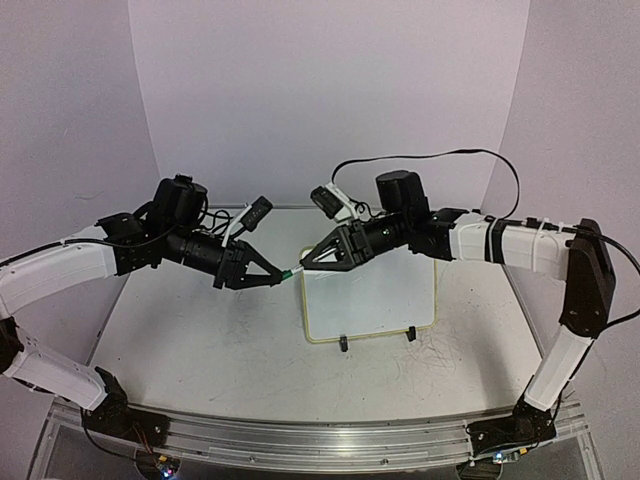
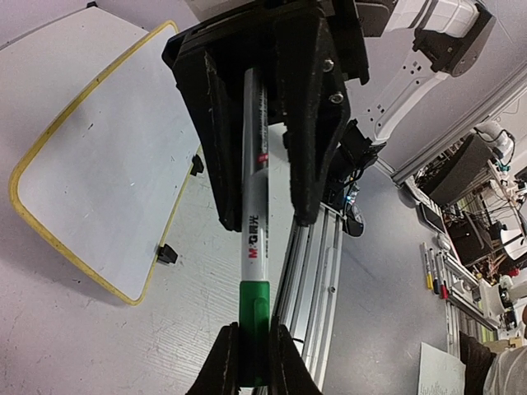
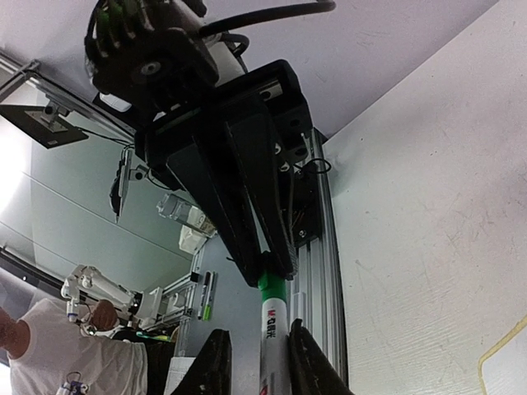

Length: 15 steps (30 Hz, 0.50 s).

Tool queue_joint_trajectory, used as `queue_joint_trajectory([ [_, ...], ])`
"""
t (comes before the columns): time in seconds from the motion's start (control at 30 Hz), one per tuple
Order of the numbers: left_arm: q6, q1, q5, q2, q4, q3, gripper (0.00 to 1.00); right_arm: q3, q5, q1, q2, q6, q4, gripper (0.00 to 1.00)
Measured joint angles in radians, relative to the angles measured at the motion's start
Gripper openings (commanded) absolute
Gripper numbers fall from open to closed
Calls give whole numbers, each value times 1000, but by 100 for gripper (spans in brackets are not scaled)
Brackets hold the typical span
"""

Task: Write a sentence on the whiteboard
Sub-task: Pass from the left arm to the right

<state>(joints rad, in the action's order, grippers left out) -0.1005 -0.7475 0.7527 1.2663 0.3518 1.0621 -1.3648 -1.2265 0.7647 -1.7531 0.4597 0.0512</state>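
The whiteboard [image 1: 370, 295], white with a thin yellow frame and two black clip feet, lies flat on the table right of centre. Above its near-left corner both grippers meet tip to tip on one marker held level in the air. My left gripper [image 1: 277, 277] is shut on the green cap [image 2: 254, 317]. My right gripper [image 1: 309, 262] is closing on the white marker body [image 2: 255, 218]. In the left wrist view the board [image 2: 99, 164] lies below on the left. In the right wrist view the marker [image 3: 272, 350] runs up between my fingers to the green cap [image 3: 271, 287]; a board corner [image 3: 512, 370] shows at the lower right.
An aluminium rail [image 1: 300, 440] runs along the table's near edge, and it shows under the marker in the left wrist view [image 2: 317, 263]. White walls enclose the back and sides. Spare markers [image 2: 430, 265] lie on a bench off the table. A person [image 3: 49, 354] stands beyond the rail.
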Motion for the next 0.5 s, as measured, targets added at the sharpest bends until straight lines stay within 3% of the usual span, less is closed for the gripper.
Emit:
queue_joint_trajectory([
  [0.2, 0, 0, 13, 1, -2, 3, 0, 22, 0, -1, -3, 52, 61, 0],
  [0.27, -1, 0, 13, 1, -1, 4, 0, 27, 2, -2, -4, 61, 72, 0],
  [0.3, -2, 0, 12, 2, 0, 4, 5, 28, 2, -2, -6, 65, 76, 0],
  [0.4, -4, 0, 12, 2, 2, 4, 31, 34, 5, -2, -6, 68, 89, 0],
  [0.5, -7, 0, 13, 2, 5, 4, 43, 41, 12, 0, -6, 68, 101, 0],
])
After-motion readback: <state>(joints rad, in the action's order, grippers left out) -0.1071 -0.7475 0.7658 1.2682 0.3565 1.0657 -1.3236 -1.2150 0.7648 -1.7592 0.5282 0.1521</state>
